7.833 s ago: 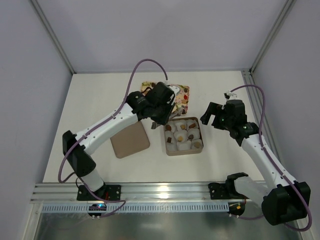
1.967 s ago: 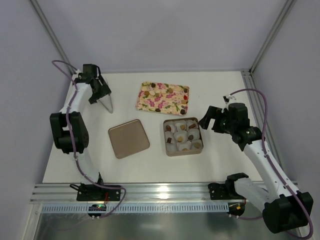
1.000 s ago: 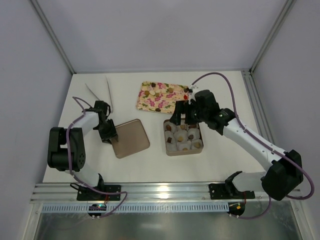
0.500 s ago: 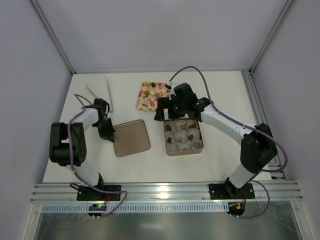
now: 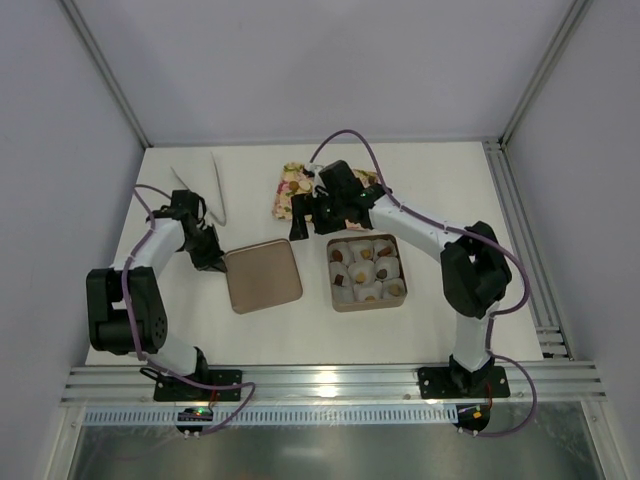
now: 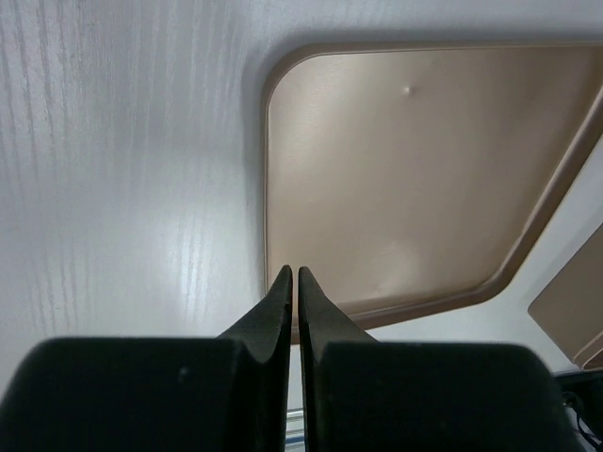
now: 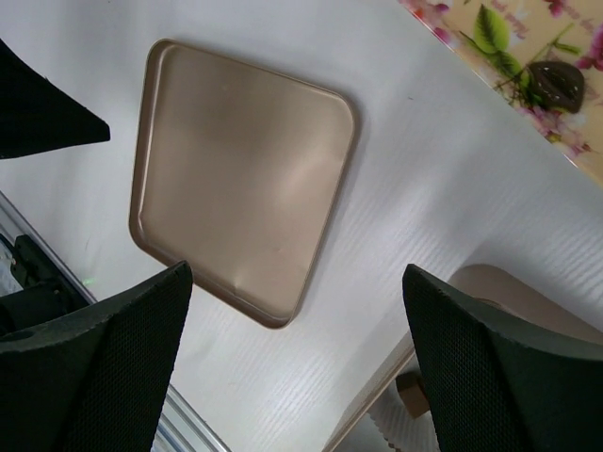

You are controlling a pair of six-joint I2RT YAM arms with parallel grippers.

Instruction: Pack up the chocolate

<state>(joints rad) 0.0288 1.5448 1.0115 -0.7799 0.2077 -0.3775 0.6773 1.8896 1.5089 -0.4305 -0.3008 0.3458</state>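
Tan lid (image 7: 243, 179) beyond wide-parted fingers (image 7: 499, 377)

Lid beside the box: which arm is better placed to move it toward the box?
Left, probably: the left gripper, shut, has its tips at the edge of the lid farthest from the box, ready to push. The right gripper hangs open higher up, touching nothing.

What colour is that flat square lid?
The lid is plain tan-brown, clearest in the right wrist view.
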